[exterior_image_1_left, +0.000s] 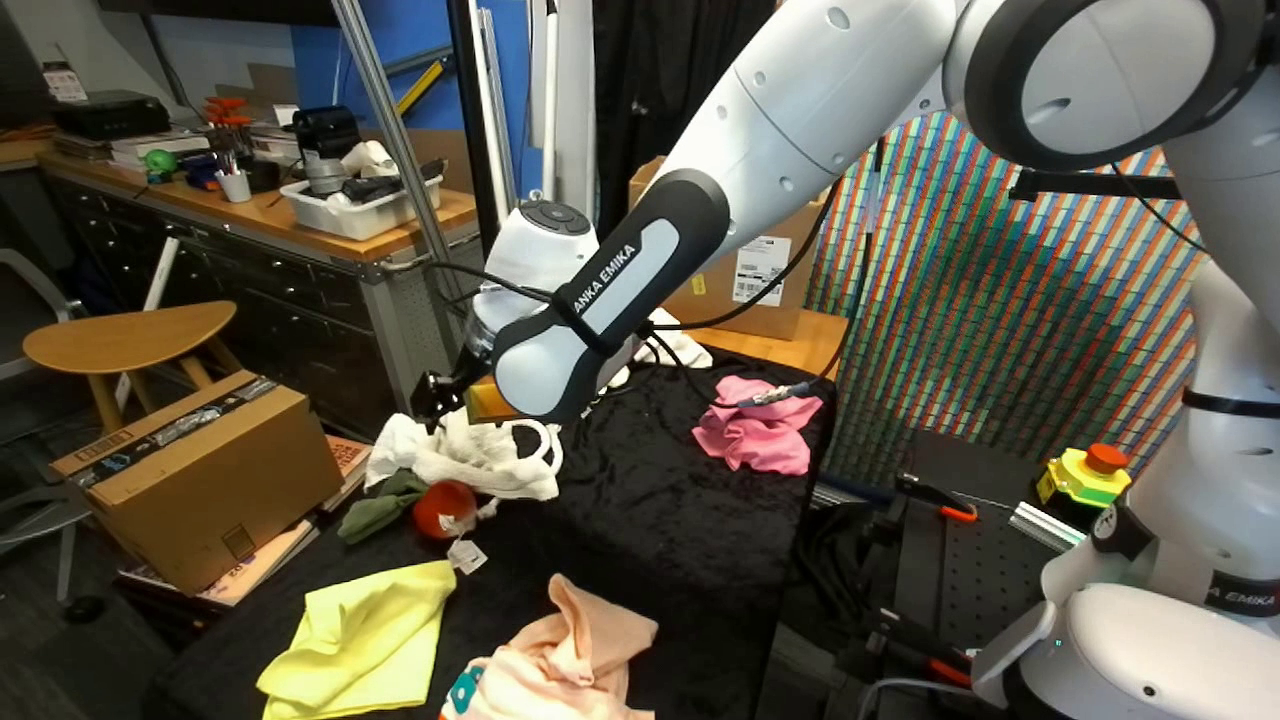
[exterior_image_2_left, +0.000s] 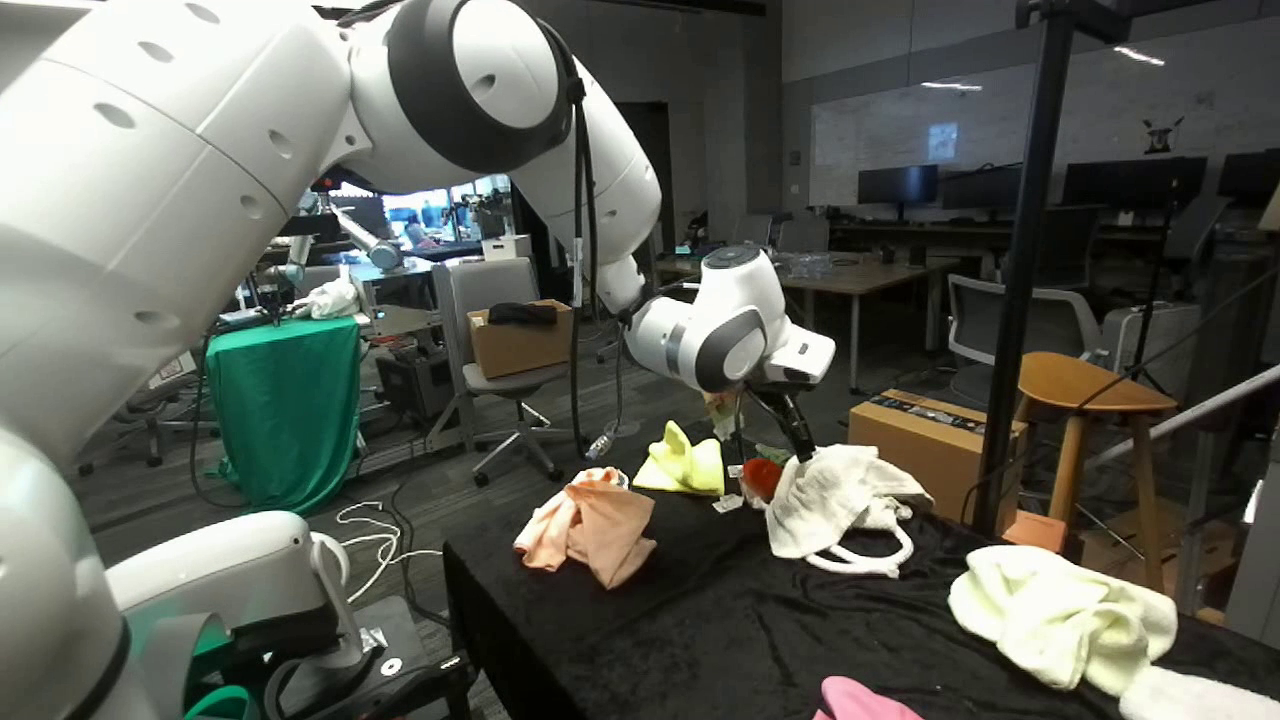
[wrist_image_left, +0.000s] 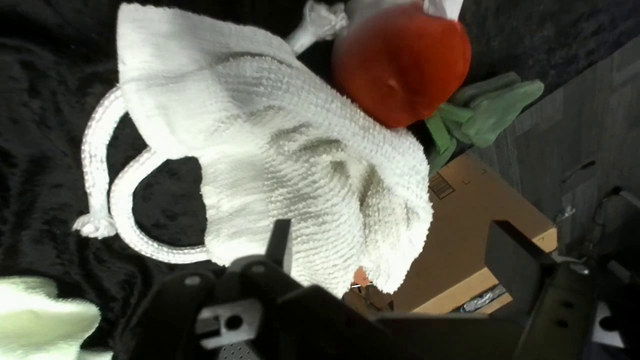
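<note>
My gripper (wrist_image_left: 391, 225) stands open in the wrist view, its two black fingers (wrist_image_left: 517, 265) wide apart. A white knitted cloth item (wrist_image_left: 235, 120) with white cord loops (wrist_image_left: 145, 245) lies rumpled on the black-covered table, and one end of it reaches into the gap between the fingers. Neither finger is closed on it; whether the left one touches it I cannot tell. Beside the cloth lies a red round plush (wrist_image_left: 400, 65) with green leaf-like parts (wrist_image_left: 490, 107). In an exterior view the gripper (exterior_image_2_left: 797, 440) points down at the top of the white cloth (exterior_image_2_left: 840, 490).
A yellow cloth (exterior_image_1_left: 360, 640), a peach cloth (exterior_image_1_left: 570, 650) and a pink cloth (exterior_image_1_left: 760, 425) lie on the black table cover (exterior_image_1_left: 640, 520). Pale green-white cloth (exterior_image_2_left: 1060, 610) is near another edge. A cardboard box (exterior_image_1_left: 210, 480) stands just beyond the table, close to the gripper.
</note>
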